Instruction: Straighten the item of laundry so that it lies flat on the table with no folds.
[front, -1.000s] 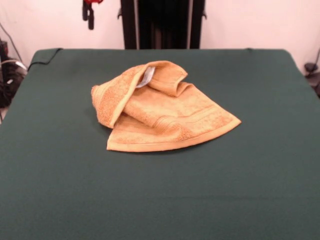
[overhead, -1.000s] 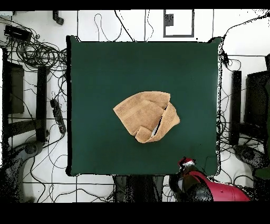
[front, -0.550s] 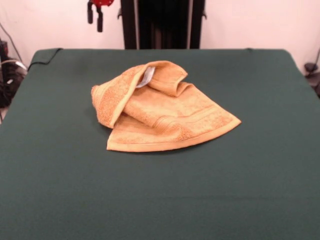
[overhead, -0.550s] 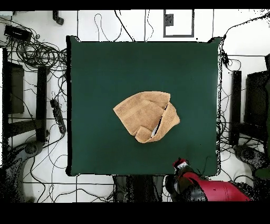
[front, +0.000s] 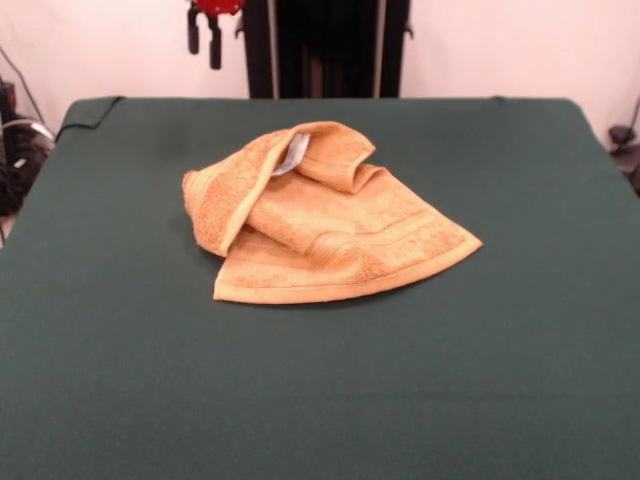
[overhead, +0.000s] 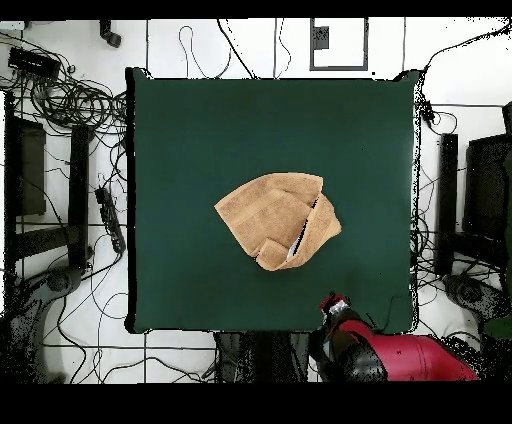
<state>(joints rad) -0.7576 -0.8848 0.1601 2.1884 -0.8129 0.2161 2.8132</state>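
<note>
The item of laundry (front: 330, 225), an orange-tan towel, lies crumpled near the middle of the green table (front: 500, 340). Its left side is folded over the rest, and a white label (front: 295, 152) shows at the fold's far end. From overhead, the towel (overhead: 280, 220) is a bunched wedge on the table (overhead: 200, 130). My gripper (front: 204, 38) hangs above the table's far edge, left of the towel and well clear of it. It is open, its two black fingers apart with nothing between them. Overhead, the gripper (overhead: 333, 303) is at the table's bottom edge.
Cables and dark equipment (overhead: 60, 110) lie on the floor around the table. The red arm (overhead: 400, 358) reaches in from the bottom right of the overhead view. A black post (front: 325, 45) stands behind the table's far edge.
The gripper has drifted right and slightly lower in the front view, and left along the table's bottom edge overhead. The towel has not moved.
</note>
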